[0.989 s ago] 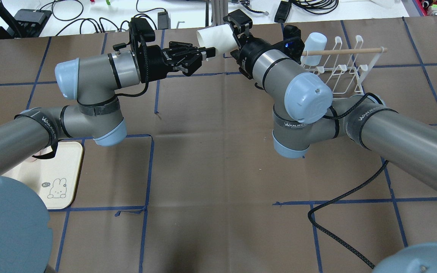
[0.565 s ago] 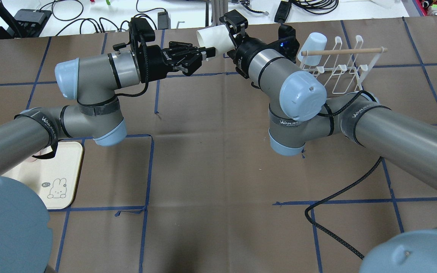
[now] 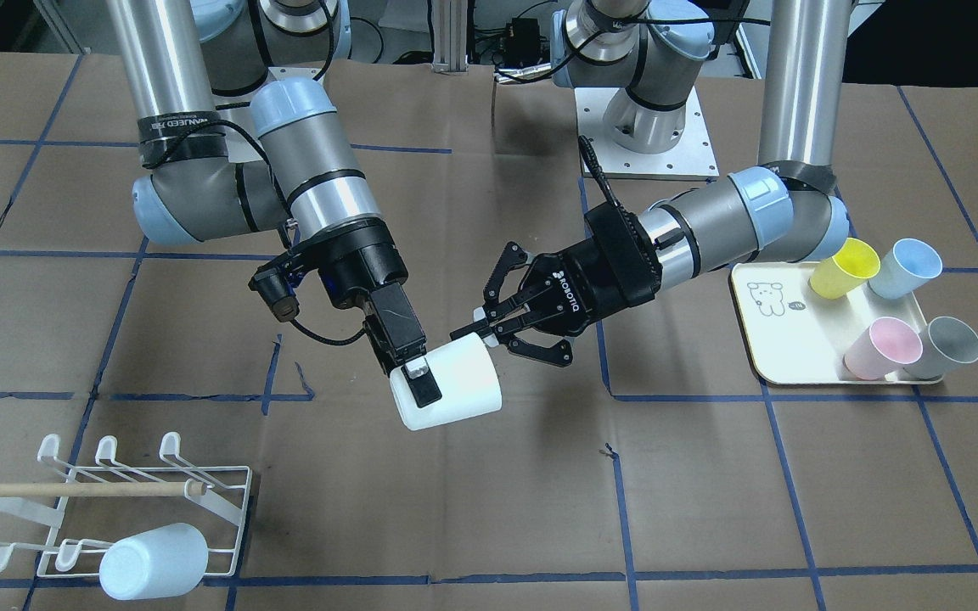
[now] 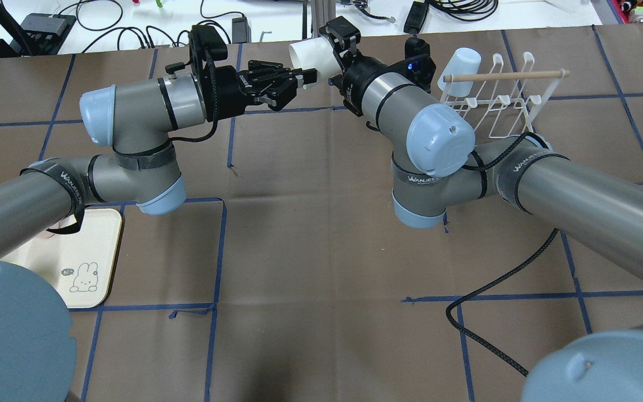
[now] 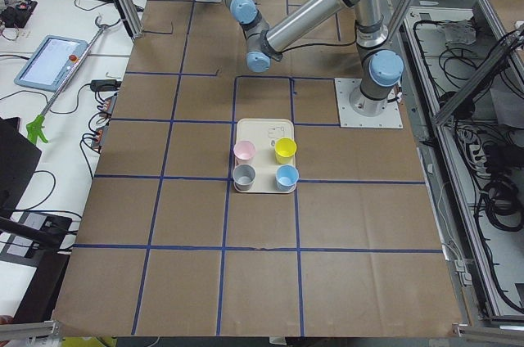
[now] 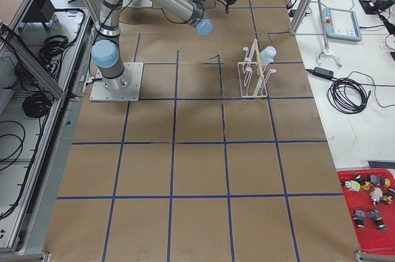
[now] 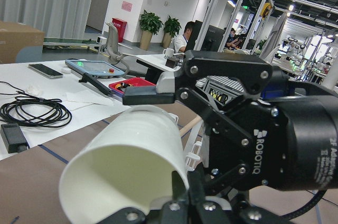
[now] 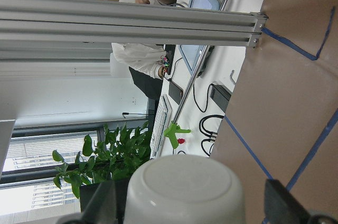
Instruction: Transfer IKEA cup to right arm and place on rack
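Observation:
A white cup (image 3: 455, 392) hangs on its side above the table between both grippers. My left gripper (image 3: 480, 335) is shut on the cup's rim end; the left wrist view shows the cup's open mouth (image 7: 132, 166) between its fingers. My right gripper (image 3: 424, 392), with flat fingers, is open and straddles the cup near its base. The right wrist view shows the cup's base (image 8: 185, 192) with a small gap to one finger. The white wire rack (image 3: 73, 490) stands off to the right arm's side.
A pale blue cup (image 3: 154, 560) hangs on the rack's prongs. A cream tray (image 3: 782, 339) on the left arm's side holds several coloured cups. A black cable (image 4: 494, 290) trails over the table under my right arm. Blue tape lines cross the brown table cover.
My right arm's elbow and gripper have shifted left, further along the cup. The cup and my left gripper have stayed in place.

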Controlling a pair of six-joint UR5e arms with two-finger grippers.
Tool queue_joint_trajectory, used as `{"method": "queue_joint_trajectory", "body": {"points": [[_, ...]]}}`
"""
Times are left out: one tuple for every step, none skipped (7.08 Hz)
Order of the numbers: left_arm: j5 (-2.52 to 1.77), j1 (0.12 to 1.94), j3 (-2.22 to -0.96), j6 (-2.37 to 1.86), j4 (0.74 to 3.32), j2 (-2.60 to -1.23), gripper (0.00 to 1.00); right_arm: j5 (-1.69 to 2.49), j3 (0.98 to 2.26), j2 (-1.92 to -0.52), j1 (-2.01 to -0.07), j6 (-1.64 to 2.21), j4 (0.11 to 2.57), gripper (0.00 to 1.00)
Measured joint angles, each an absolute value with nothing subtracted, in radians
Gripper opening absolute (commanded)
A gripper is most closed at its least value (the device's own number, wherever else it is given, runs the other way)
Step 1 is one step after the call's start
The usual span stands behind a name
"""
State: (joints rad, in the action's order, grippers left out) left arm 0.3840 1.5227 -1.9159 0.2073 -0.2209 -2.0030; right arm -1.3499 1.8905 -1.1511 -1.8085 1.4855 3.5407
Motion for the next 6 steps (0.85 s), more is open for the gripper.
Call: {"method": "queue_joint_trajectory", "body": {"points": [[0.384,1.523,-1.916,0.207,-0.221,-2.002,0.07,-1.35,1.885,-1.152,-1.809,1.486,3.533,1.0],[0.384,1.523,-1.916,0.206,-0.221,-2.001,0.07,-1.351,1.881,-1.152,-1.809,1.487,3.523,1.0],[0.384,1.523,-1.916,0.205,-0.221,-2.001,0.07,-1.35,1.879,-1.153,-1.81,1.489,3.518,0.99],[0.384,1.523,-1.916,0.204,-0.221,-2.001,0.07,-1.35,1.878,-1.154,-1.81,1.491,3.515,0.99],[0.383,1.522,-1.916,0.204,-0.221,-2.0,0.07,-1.35,1.877,-1.154,-1.809,1.492,3.514,0.99],[0.383,1.522,-1.916,0.204,-0.221,-2.0,0.07,-1.35,1.876,-1.155,-1.81,1.492,3.513,0.99]]}}
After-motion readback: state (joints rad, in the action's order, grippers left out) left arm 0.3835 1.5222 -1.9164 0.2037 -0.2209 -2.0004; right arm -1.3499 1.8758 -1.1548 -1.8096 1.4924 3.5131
